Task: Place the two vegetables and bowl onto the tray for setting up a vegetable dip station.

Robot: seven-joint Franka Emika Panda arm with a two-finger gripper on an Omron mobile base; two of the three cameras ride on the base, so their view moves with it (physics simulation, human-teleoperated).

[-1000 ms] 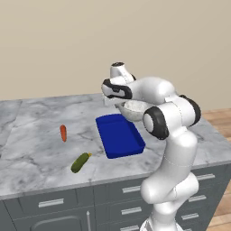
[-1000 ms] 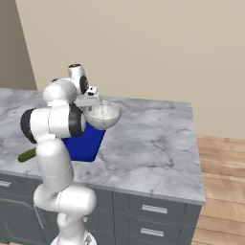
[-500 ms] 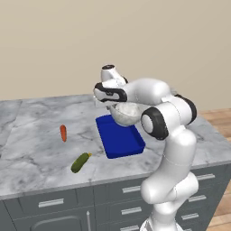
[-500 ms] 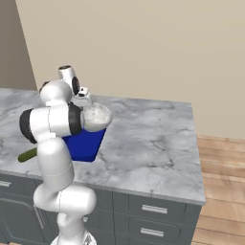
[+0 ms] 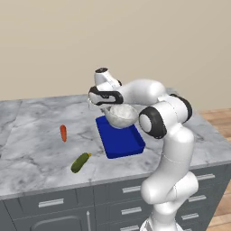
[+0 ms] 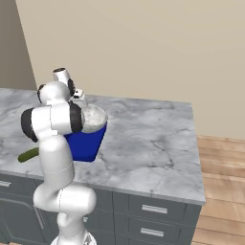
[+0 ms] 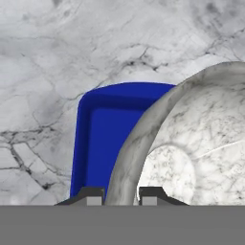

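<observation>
On the grey marble counter there are two vegetables, one bowl and one tray. The carrot lies by itself toward the counter's left part, and the cucumber lies nearer the front edge, tilted, its yellowish tip pointing toward the tray; the two are well apart from each other and both lie left of the tray, touching nothing else. In the right base view the cucumber shows just behind the arm's column. The blue tray sits flat on the counter with its long side running away from the front edge, and nothing lies in it. The bowl is off the counter, held tilted in the air above the tray's far half. In the hand view the gripper has its two tips close together on either side of the bowl's rim, pinching it, with the tray's corner and inner floor below. The bowl holds nothing that can be seen. Bare marble lies open to the right of the tray and along the back wall, and the tray's near end sits close to the counter's front edge.
</observation>
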